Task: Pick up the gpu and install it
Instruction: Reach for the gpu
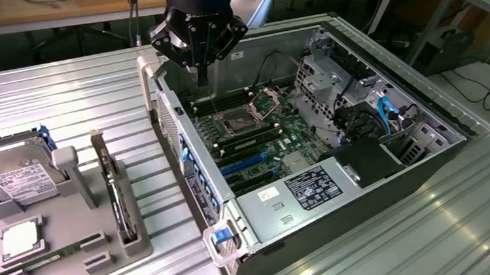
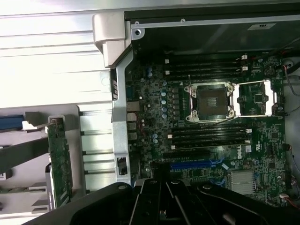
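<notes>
My claw (image 1: 203, 75) hangs over the open computer case (image 1: 383, 228), just beside the bare processor socket (image 1: 236, 120) on the motherboard (image 1: 268, 145). Its fingers look drawn together to a narrow tip, with nothing held between them. The gpu (image 1: 114, 190) stands on edge in a slot of the grey holder (image 1: 74, 190), which lies on the table (image 1: 75, 92) near its edge at the exterior view's left, well apart from my claw. A hard drive (image 1: 16, 174) leans in the same holder beside it.
</notes>
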`<state>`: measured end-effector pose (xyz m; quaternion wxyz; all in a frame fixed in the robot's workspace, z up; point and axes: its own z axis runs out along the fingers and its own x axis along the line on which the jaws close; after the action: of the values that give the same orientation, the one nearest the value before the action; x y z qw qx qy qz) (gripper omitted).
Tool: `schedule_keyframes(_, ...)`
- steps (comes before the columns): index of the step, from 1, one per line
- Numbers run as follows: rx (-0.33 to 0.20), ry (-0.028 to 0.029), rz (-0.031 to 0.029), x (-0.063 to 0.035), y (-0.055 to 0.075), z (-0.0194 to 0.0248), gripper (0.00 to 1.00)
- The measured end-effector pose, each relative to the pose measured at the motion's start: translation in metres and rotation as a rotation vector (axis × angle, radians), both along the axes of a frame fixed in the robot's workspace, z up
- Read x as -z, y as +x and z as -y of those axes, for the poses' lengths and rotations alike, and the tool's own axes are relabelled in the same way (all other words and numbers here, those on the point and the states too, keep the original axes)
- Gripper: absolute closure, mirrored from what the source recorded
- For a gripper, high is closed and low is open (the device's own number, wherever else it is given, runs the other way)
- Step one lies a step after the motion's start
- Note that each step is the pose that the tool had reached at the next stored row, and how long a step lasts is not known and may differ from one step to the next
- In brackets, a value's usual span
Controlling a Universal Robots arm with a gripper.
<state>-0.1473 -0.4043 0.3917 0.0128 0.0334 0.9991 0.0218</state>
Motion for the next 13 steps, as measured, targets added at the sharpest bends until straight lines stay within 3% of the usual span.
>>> schedule_keyframes(13, 0.0, 0.0001, 0.0001, 0.0011, -0.0094, 0.0039, 0.89)
